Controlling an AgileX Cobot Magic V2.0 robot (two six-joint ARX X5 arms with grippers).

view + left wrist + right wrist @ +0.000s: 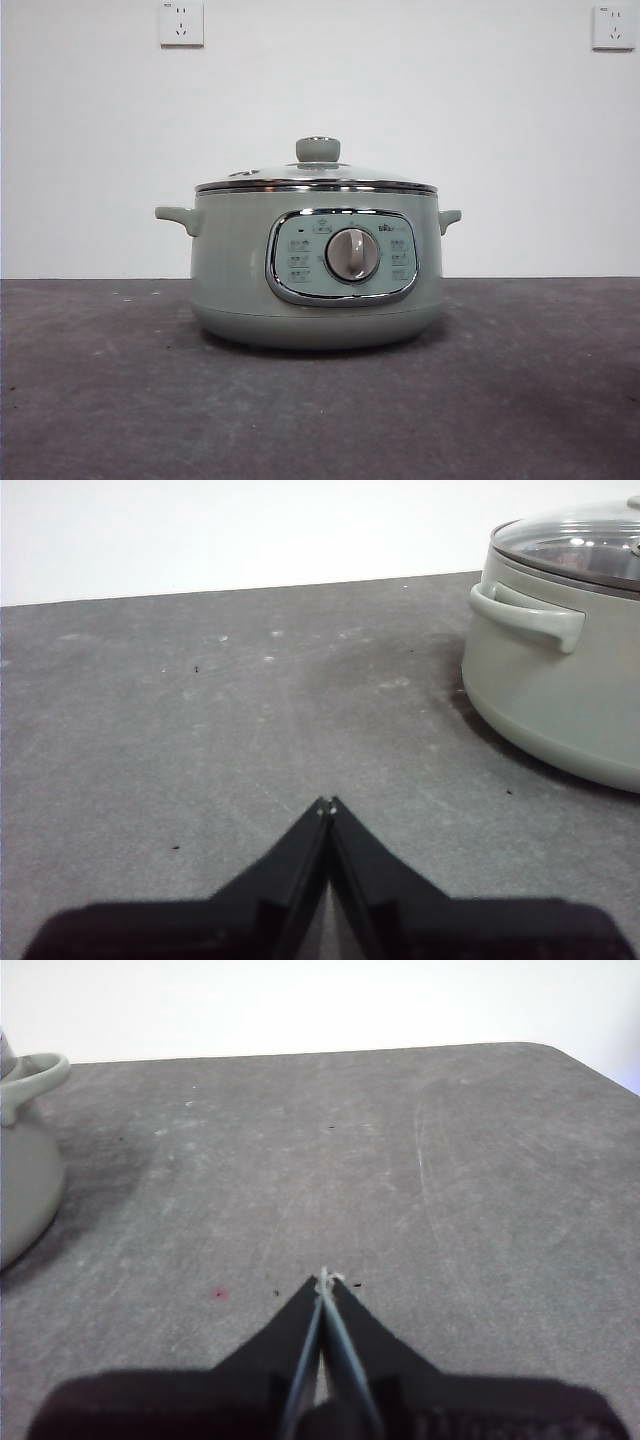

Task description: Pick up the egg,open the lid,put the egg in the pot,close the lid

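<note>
The pale sage-green pot stands in the middle of the dark table, its control panel and silver dial facing the front camera. The glass lid with its green knob sits closed on the pot. The egg is not in view in any frame. My left gripper is shut and empty, low over the table beside the pot, well apart from its side handle. My right gripper is shut and empty on the pot's other side. Neither arm shows in the front view.
The grey table runs to a white wall with two sockets. The right wrist view shows the table's rounded far corner. Small specks and scuffs mark the tabletop.
</note>
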